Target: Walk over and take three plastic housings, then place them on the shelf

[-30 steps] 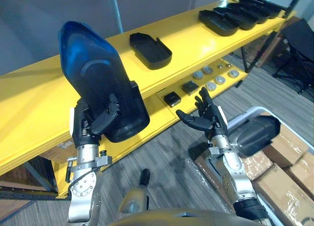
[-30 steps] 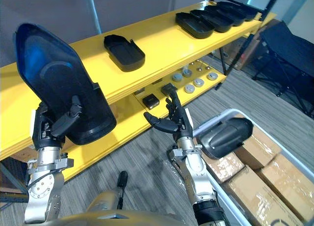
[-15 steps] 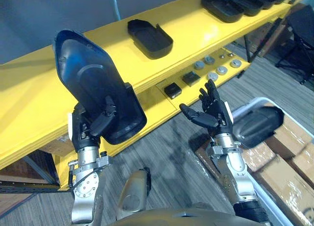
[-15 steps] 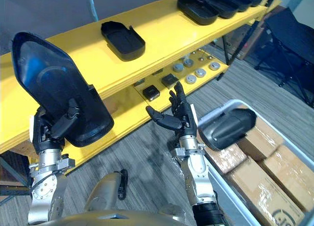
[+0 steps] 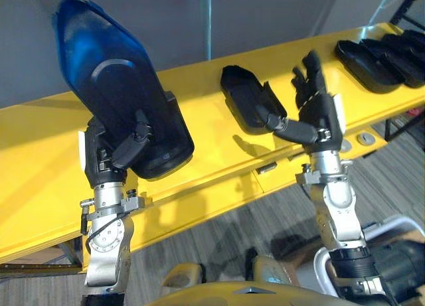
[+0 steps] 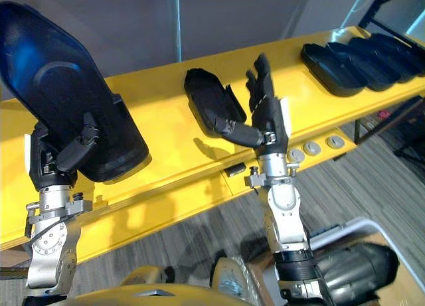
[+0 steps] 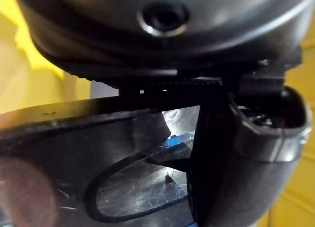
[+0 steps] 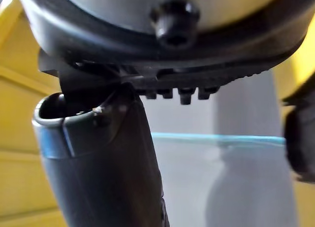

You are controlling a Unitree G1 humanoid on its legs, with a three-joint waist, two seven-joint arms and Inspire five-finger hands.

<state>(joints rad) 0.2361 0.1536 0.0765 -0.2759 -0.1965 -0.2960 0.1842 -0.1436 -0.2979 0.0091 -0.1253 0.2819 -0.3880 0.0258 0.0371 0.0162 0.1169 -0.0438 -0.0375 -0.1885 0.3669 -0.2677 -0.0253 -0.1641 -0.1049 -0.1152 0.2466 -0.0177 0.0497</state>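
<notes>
The whole view has shifted since a second ago, so the camera has moved: the yellow shelf (image 5: 40,153) now runs across the middle of both eye views. The left robot hand (image 5: 109,161) still grips the big housing (image 5: 123,103), with its thumb curled over the lower front. It holds the housing upright and leaning a little, seen against the shelf and the wall.

The right robot hand (image 5: 317,110) differs most. Before, it was low, in front of the lower board and the floor. Now it is raised in front of the top board, fingers straight and pointing up, thumb stretched sideways, with nothing in it. It is just beside the lone housing (image 5: 247,105) that lies on the shelf. Its thumb tip overlaps this housing in both eye views, and I cannot tell if they touch.

The fingers of the left robot hand are hidden behind the big housing. In the right eye view the top of this housing is cut by the edge. The row of housings (image 5: 382,50) at the far end of the shelf is cut by the right edge. At lower right a dark housing (image 6: 355,269) in a bin (image 5: 392,223) shows only partly, beside the right arm.
</notes>
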